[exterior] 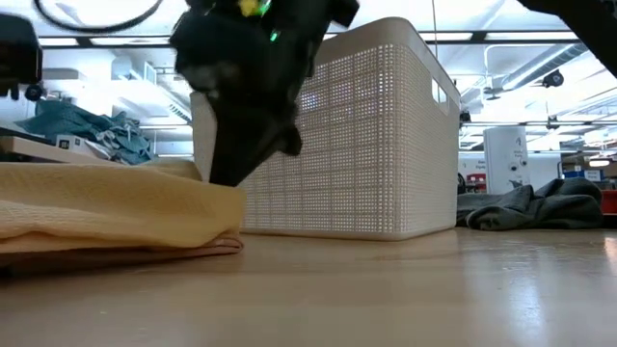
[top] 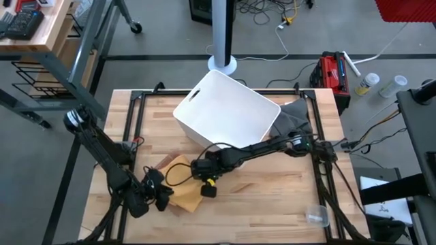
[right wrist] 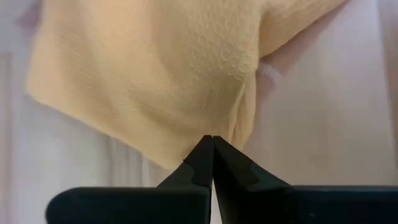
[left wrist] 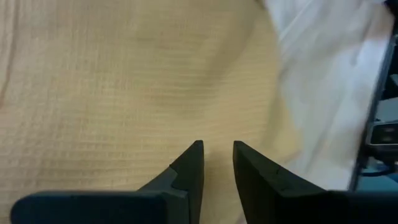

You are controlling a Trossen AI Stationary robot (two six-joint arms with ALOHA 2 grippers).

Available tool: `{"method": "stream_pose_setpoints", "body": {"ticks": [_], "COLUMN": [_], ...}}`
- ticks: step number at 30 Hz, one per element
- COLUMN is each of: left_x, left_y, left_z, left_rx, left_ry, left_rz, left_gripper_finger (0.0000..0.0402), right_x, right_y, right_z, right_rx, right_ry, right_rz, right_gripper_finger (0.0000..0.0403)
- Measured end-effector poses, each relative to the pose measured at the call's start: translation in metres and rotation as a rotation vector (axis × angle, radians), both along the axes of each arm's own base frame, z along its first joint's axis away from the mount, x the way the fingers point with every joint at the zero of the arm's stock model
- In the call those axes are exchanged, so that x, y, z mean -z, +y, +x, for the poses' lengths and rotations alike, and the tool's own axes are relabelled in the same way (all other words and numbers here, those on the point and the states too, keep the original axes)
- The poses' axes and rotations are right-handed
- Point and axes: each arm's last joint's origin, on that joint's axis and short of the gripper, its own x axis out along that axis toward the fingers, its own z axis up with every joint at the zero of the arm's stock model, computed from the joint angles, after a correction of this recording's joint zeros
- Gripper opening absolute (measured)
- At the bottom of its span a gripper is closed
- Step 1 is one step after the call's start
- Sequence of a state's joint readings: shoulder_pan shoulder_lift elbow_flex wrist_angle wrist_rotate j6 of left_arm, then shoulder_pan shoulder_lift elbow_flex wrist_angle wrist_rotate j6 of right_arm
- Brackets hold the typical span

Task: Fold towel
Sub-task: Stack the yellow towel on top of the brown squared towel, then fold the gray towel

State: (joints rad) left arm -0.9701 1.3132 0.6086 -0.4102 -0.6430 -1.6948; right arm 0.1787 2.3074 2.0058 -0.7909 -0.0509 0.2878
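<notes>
Towel (top: 182, 184), yellow waffle-weave, lies folded; left gripper (left wrist: 217, 163) slightly parted, right gripper (right wrist: 212, 148) closed on the towel's edge.

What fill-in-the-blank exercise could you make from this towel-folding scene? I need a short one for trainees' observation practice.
1. The towel being folded is ____ in colour.
2. Behind the towel stands a white ____ with perforated walls.
3. The right gripper has its fingers ____ over the towel.
4. The left gripper has its fingers ____ above the towel.

Missing words: yellow; basket; shut; open
</notes>
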Motion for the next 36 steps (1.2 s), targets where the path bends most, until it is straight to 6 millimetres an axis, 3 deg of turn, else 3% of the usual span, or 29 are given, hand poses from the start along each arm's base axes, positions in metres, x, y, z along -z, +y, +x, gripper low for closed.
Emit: {"method": "stream_pose_setpoints", "body": {"ticks": [9, 16, 21, 25, 31, 36], "left_x": [-0.043, -0.086, -0.111, -0.114, -0.095, -0.078], "left_y": [0.001, -0.004, -0.007, -0.007, 0.000, -0.006], "left_z": [0.004, 0.013, 0.018, 0.021, 0.020, 0.018], "left_rx": [0.024, 0.058, 0.109, 0.127, 0.147, 0.271], "left_ry": [-0.125, -0.255, -0.274, -0.262, -0.169, -0.006], "left_rz": [0.217, 0.479, 0.569, 0.602, 0.584, 0.368], "left_gripper_finger": [0.0076, 0.0076, 0.0076, 0.0076, 0.0076, 0.0080], "right_x": [-0.062, -0.109, -0.127, -0.142, -0.132, -0.110], "right_y": [-0.004, 0.001, 0.015, 0.027, 0.045, 0.054], "right_z": [-0.022, -0.060, -0.082, -0.099, -0.110, -0.119], "right_rx": [-0.060, -0.125, -0.159, -0.197, -0.231, -0.267], "right_ry": [-0.078, -0.164, -0.238, -0.276, -0.259, -0.189], "right_rz": [-0.012, -0.031, -0.012, -0.016, -0.095, -0.107], "right_gripper_finger": [0.0003, 0.0003, 0.0002, 0.0003, 0.0003, 0.0003]}}
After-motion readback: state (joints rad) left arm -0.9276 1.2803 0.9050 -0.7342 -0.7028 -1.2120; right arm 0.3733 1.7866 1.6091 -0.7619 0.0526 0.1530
